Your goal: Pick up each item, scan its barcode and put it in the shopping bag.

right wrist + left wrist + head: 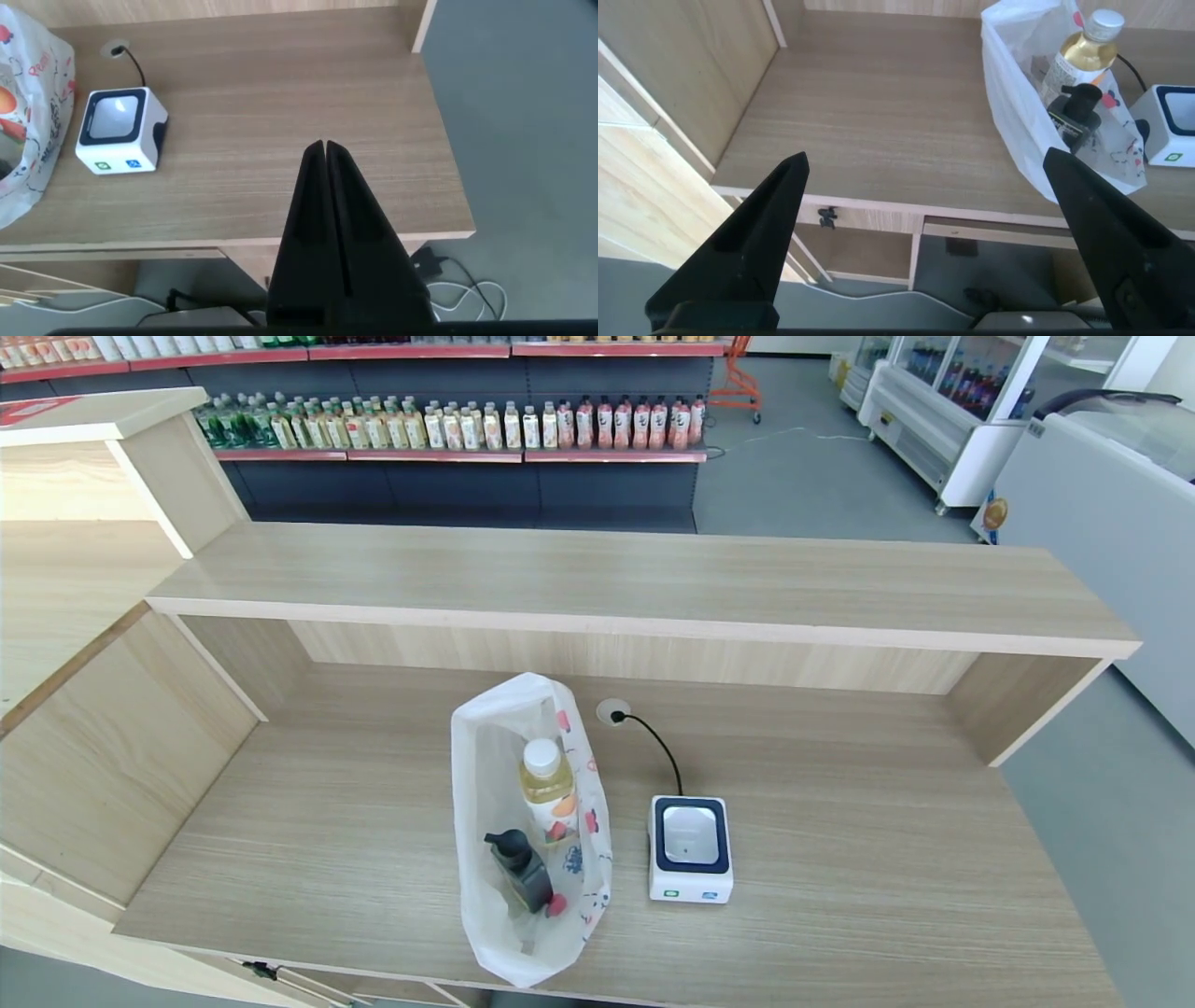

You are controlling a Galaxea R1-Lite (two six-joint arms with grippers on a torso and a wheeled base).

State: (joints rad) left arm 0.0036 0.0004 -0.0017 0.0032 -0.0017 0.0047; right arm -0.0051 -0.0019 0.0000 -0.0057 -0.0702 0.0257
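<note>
The white shopping bag [474, 775], lower centre of the head view, holds a yellow drink bottle [547, 786] and a dark pump bottle [523, 875]. The scanner [690, 847] sits just right of it. The left gripper [924, 163] has its fingers spread wide; the right gripper [323, 147] has them pressed together.

I can read no word or number anywhere before me. The scanner [690, 847] carries a green square [671, 894] and a blue square [709, 895] on its front edge, their marks too small to make out. The yellow drink bottle [547, 793] in the shopping bag [474, 775] wears a label whose print I cannot read. The bag's red and blue printing and the labels on the shelf bottles [448, 427] are just as illegible.
</note>
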